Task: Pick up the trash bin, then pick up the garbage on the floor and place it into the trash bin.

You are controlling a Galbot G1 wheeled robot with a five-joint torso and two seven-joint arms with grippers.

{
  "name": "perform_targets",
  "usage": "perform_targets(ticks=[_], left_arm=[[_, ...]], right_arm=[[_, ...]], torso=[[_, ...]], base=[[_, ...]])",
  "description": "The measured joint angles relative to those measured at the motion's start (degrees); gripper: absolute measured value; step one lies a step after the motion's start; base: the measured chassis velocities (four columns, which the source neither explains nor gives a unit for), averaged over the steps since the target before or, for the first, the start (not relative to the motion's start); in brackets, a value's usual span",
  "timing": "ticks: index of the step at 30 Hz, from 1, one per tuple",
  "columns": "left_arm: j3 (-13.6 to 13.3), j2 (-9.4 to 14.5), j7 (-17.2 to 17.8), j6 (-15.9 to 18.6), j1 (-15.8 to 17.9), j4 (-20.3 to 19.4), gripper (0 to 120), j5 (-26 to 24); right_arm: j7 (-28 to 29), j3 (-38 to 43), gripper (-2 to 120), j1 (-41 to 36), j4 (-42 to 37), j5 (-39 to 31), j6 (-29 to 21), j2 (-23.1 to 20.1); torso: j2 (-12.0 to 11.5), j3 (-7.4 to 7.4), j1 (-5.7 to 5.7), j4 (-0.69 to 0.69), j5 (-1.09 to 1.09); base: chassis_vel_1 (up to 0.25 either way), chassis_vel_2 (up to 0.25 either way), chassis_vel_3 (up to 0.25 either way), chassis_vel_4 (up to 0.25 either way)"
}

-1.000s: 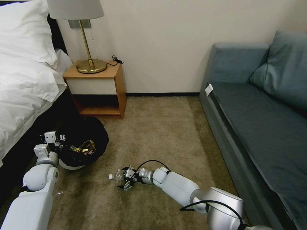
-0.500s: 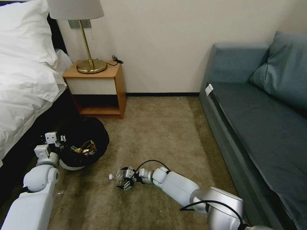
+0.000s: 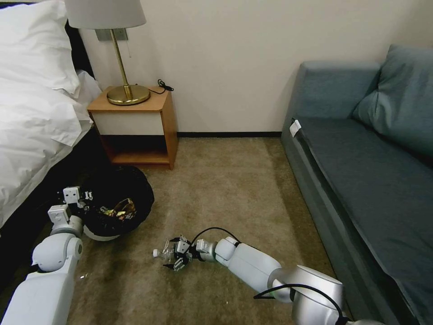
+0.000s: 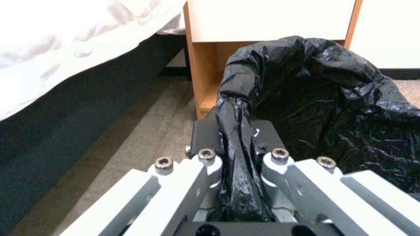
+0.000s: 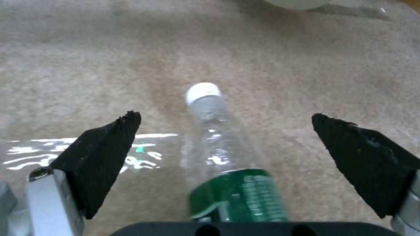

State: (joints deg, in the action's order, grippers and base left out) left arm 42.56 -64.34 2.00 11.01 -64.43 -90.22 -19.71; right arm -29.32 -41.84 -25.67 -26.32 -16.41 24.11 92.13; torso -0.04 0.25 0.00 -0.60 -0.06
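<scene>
We held the trash bin (image 3: 118,204) by its rim beside the bed (image 3: 31,113). The left gripper (image 4: 238,144) was clamped on a fold of the black liner (image 4: 332,108), which kept the mouth open and facing the work area. The bin already contained wrappers. The right gripper (image 5: 225,131) sat low over the carpet (image 3: 234,180), its fingers spread wide to either side of the clear bottle (image 5: 219,147), which lay between them, ungripped. We judged this spacing suited to closing across the bottle's body.

The trash bin (image 3: 118,203) stands before the nightstand (image 3: 135,124), beside the bed (image 3: 31,117). The bottle (image 3: 162,252) lies on the floor (image 3: 225,189) to its right, between the right pincer's (image 3: 175,253) fingers.
</scene>
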Motion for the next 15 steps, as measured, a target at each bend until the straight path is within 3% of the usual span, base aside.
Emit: perform_targets(ticks=[15], left_arm=[[0.67, 0.10, -0.04, 0.02, -0.90, -0.41, 6, -0.06]], right_arm=[[-1.57, -0.57, 100, -0.86, -0.62, 1.79, 0.86, 0.00]], torso=[[0.00, 0.00, 0.00, 0.01, 0.00]], base=[[-0.042, 0.043, 0.048, -0.044]])
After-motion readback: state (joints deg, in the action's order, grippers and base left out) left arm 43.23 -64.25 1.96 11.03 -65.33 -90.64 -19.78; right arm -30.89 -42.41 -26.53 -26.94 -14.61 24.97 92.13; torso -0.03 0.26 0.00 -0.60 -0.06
